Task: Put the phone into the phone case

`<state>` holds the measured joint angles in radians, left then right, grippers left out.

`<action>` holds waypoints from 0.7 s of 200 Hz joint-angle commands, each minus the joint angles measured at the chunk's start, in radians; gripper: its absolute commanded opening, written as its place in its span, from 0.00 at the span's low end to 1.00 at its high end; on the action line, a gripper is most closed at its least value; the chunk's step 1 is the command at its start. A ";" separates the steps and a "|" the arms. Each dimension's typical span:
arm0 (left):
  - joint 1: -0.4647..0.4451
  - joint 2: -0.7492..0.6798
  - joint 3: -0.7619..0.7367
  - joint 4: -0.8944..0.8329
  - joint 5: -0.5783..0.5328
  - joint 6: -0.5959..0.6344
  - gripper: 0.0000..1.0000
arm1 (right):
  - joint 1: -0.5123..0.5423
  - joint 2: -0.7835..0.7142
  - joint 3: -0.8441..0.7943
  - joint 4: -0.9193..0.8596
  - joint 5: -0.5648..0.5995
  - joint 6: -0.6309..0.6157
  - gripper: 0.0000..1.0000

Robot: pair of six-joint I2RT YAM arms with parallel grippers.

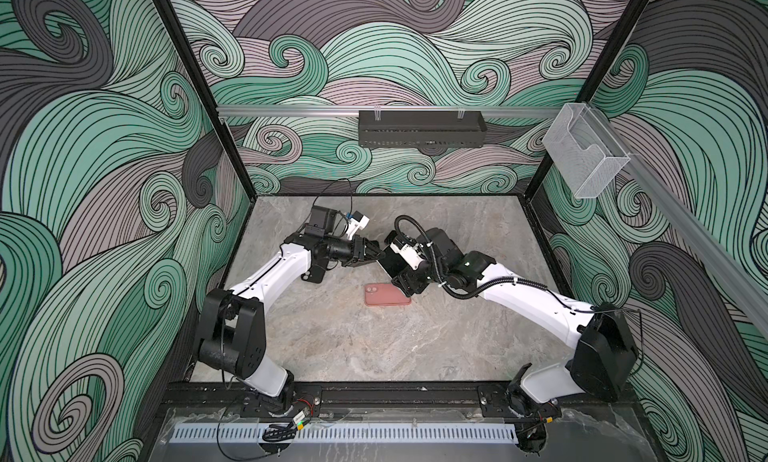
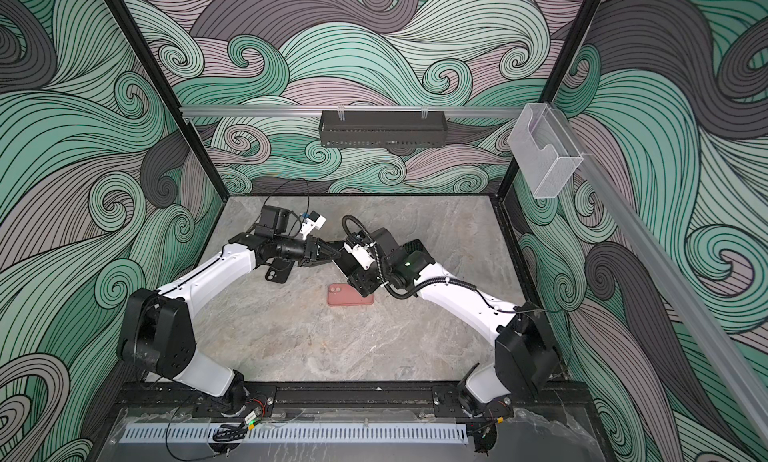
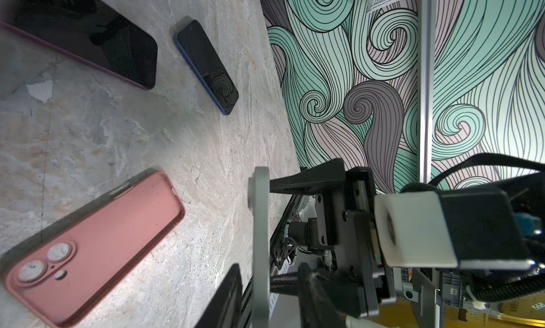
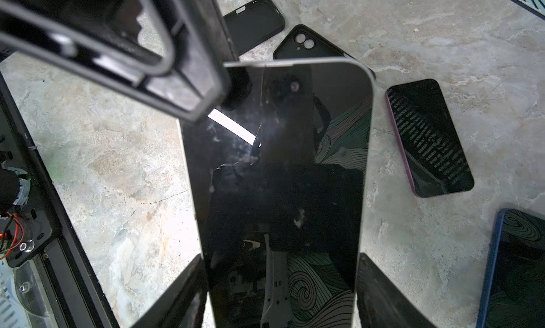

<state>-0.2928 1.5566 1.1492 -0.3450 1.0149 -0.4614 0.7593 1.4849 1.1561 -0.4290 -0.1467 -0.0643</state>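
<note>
The right end effector [image 4: 280, 285] pinches the phone [image 4: 280, 164] aloft, seemingly offering its top to the left end effector [image 1: 375, 254], grip unclear.

Black phone [image 4: 280, 179] aloft; pink case [image 1: 387, 294] flat.

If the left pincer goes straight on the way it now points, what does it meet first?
The phone that the right pincer holds off the table. The left pincer stands at its free end, perhaps touching it; depth is unclear.
</note>
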 commanded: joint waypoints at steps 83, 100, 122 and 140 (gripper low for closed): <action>0.007 0.020 0.032 -0.019 0.033 0.003 0.10 | 0.011 -0.042 0.033 0.038 0.044 -0.029 0.19; 0.007 0.022 0.032 -0.012 0.034 -0.005 0.06 | 0.012 -0.046 0.029 0.035 0.047 -0.023 0.25; 0.009 0.021 0.023 0.017 0.026 -0.014 0.06 | 0.009 -0.054 0.025 0.023 0.035 -0.011 0.51; 0.014 0.017 0.013 0.061 0.026 -0.038 0.03 | 0.009 -0.063 0.027 0.001 0.014 -0.008 0.69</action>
<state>-0.2886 1.5692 1.1500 -0.3336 1.0271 -0.4690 0.7647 1.4677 1.1610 -0.4309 -0.1139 -0.0708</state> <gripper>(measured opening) 0.097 0.715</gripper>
